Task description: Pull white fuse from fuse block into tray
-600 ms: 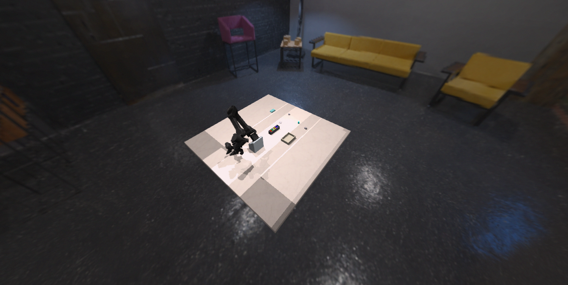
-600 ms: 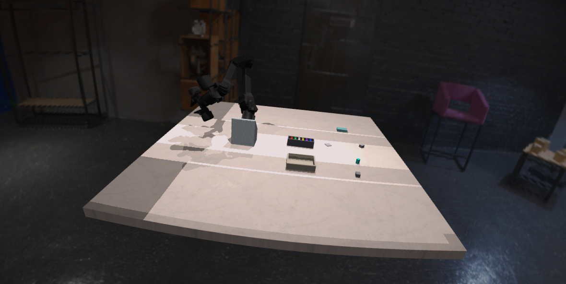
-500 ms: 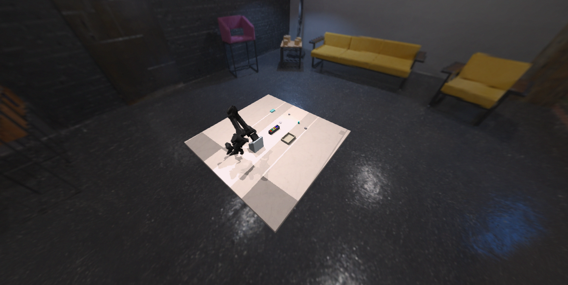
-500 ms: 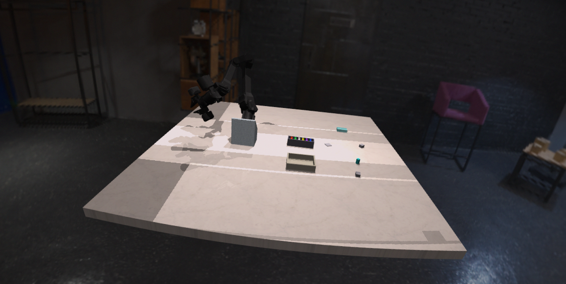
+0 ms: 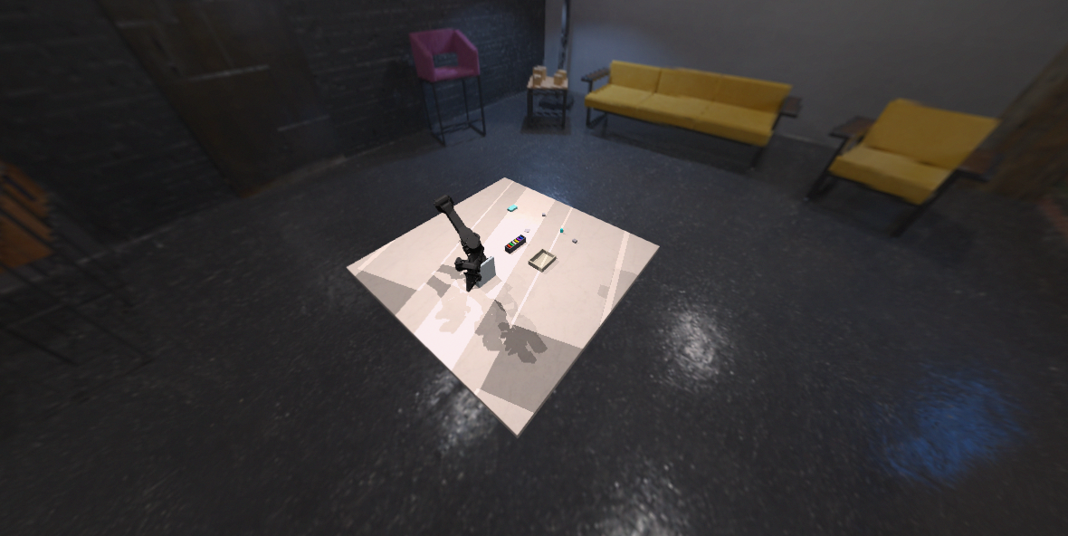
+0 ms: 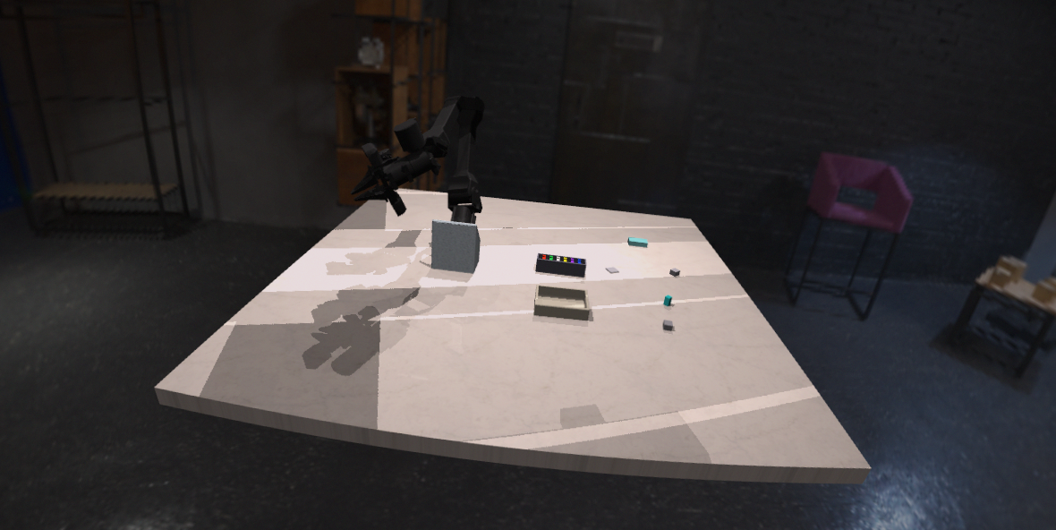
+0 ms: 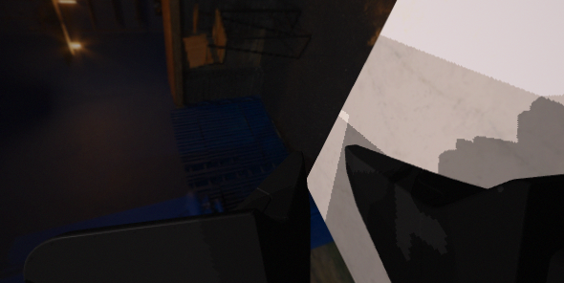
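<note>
The black fuse block [image 5: 515,245] [image 6: 560,265] stands near the middle of the table, with a row of coloured fuses on top. The fuses are too small for me to pick out the white one. The shallow beige tray [image 5: 531,258] [image 6: 561,313] lies just in front of the block. My gripper [image 5: 470,282] [image 6: 374,192] [image 7: 324,161] hangs in the air at the table's left edge, far from the block and the tray. Its fingers stand nearly together with nothing between them. The wrist view shows my fingers, the table edge and the dark room beyond.
A grey box [image 5: 487,269] [image 6: 454,245] stands by the arm's base, between the gripper and the fuse block. A teal block [image 6: 637,241], a flat grey piece [image 6: 612,270] and three small cubes [image 6: 674,271] [image 6: 667,300] [image 6: 667,325] lie to the right of the block.
</note>
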{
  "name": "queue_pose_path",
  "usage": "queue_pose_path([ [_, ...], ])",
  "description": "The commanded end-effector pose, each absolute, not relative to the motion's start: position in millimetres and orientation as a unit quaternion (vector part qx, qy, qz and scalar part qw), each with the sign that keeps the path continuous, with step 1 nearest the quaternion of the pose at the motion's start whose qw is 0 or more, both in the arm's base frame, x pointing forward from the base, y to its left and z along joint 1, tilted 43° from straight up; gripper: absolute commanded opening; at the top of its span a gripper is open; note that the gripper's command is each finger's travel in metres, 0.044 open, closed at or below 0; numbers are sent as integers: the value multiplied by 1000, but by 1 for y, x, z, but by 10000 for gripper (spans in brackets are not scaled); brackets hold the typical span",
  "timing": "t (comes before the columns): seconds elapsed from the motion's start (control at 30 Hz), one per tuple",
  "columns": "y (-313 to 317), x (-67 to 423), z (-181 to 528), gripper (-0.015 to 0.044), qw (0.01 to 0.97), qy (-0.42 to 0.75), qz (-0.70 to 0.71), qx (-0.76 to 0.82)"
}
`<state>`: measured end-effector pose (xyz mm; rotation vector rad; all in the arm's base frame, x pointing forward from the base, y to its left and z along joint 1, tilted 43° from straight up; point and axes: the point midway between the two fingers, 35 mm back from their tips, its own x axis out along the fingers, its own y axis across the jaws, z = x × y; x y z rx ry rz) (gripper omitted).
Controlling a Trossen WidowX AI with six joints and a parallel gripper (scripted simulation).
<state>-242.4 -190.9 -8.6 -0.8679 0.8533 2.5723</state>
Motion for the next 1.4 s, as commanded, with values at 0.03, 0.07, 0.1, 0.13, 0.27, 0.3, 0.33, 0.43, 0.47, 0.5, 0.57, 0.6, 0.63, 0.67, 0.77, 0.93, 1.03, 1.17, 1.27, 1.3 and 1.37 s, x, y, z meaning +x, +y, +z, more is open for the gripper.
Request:
queue_pose_path([
  [0.03, -248, -185, -25, 74, 45, 220, 881, -417],
  [0.07, -258, -170, -26, 74, 22, 205, 876, -437],
  [0.1, -267, -156, -28, 74, 0, 191, 870, -454],
  [0.13, -275, -141, -29, 74, -21, 176, 864, -471],
  [0.27, -295, -84, -34, 74, -91, 112, 834, -533],
  [0.3, -298, -68, -35, 74, -107, 94, 824, -548],
  [0.33, -300, -53, -36, 74, -123, 75, 814, -563],
  [0.43, -301, -4, -39, 74, -169, 10, 778, -605],
  [0.47, -299, 12, -40, 74, -183, -13, 765, -617],
  [0.5, -297, 29, -41, 74, -198, -37, 751, -630],
  [0.57, -289, 62, -41, 74, -224, -84, 720, -651],
  [0.6, -284, 78, -41, 74, -235, -108, 705, -661],
  [0.63, -277, 93, -40, 74, -247, -132, 688, -669],
  [0.67, -270, 108, -40, 74, -257, -157, 671, -677],
  [0.77, -243, 153, -36, 74, -280, -234, 614, -700],
  [0.93, -179, 215, -23, 74, -296, -366, 506, -723],
  [1.03, -136, 244, -11, 74, -292, -440, 441, -726],
  [1.17, -74, 271, 9, 74, -273, -531, 356, -719],
  [1.27, -39, 281, 22, 74, -255, -578, 310, -711],
  [1.3, -37, 281, 23, 74, -254, -581, 307, -710],
  [1.37, -37, 281, 23, 74, -254, -581, 307, -710],
])
